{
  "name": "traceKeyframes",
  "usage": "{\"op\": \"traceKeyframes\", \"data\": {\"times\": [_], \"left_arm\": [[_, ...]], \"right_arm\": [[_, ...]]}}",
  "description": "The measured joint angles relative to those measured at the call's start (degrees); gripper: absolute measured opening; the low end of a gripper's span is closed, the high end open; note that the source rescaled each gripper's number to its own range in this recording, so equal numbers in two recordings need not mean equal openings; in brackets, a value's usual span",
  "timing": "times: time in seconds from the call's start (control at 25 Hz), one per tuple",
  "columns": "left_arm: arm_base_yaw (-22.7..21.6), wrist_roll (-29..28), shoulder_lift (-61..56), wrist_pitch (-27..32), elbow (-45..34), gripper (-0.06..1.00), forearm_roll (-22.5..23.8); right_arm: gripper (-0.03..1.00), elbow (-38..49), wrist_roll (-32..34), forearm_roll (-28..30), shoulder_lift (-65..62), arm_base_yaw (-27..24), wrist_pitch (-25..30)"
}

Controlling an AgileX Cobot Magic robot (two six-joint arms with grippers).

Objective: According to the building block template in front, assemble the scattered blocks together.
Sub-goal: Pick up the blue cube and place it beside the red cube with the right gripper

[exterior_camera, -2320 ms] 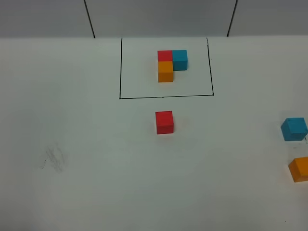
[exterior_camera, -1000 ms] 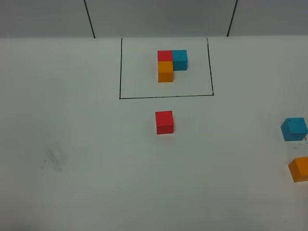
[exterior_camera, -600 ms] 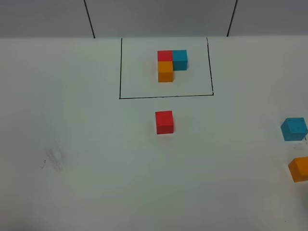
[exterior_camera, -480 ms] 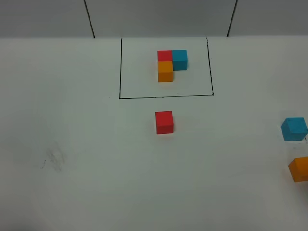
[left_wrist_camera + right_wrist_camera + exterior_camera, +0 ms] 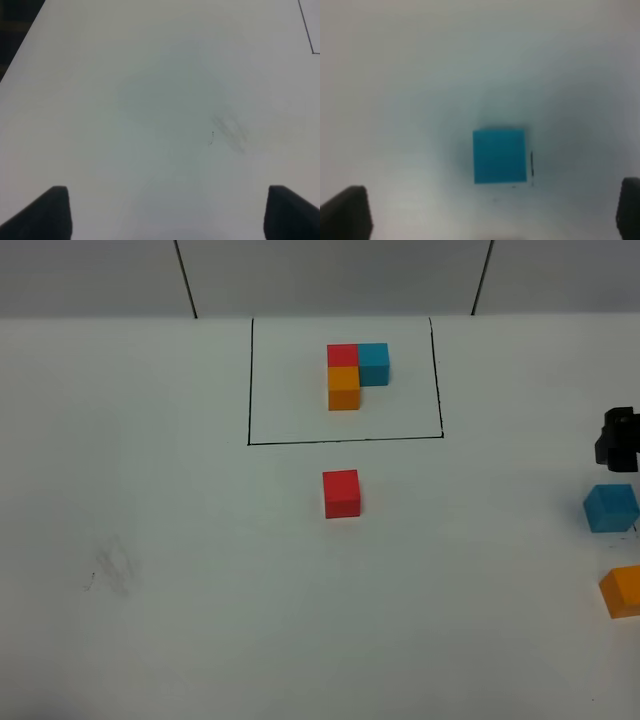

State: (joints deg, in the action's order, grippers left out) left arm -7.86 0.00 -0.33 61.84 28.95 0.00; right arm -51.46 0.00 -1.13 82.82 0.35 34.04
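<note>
Table (image 5: 200, 640), right edge, nearest: orange cube (image 5: 622, 591). Blue cube (image 5: 611, 507) just beyond it on the same edge. Right gripper (image 5: 487, 215) above it, jaws wide, holding nothing. Left gripper (image 5: 169, 215) also wide, empty, over the left side. Red cube (image 5: 341, 493) mid-table. Template (image 5: 356, 374) near the far edge, inside black frame (image 5: 345, 442).

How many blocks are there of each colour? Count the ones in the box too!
Red: 2, the framed red block and the loose red block
Blue: 2, the framed blue block and the loose blue block
Orange: 2, the framed orange block and the loose orange block
Total: 6
</note>
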Motion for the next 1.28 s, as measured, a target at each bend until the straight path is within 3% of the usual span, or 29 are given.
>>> {"op": "traceKeyframes", "data": {"times": [0.52, 0.96, 1.16, 1.28], "left_arm": [[0.0, 0.0, 0.0, 0.0, 0.0, 0.77, 0.0], [0.0, 0.0, 0.0, 0.0, 0.0, 0.77, 0.0], [0.0, 0.0, 0.0, 0.0, 0.0, 0.77, 0.0], [0.0, 0.0, 0.0, 0.0, 0.0, 0.77, 0.0]], "right_arm": [[0.92, -3.48, -0.63, 5.67, 16.47, 0.0, -0.33], [0.83, -3.48, -0.63, 5.99, 23.72, 0.0, -6.47], [0.62, -3.5, -0.63, 5.74, 25.67, 0.0, -7.13], [0.25, -3.5, -0.63, 5.74, 25.95, 0.0, -7.13]]}}
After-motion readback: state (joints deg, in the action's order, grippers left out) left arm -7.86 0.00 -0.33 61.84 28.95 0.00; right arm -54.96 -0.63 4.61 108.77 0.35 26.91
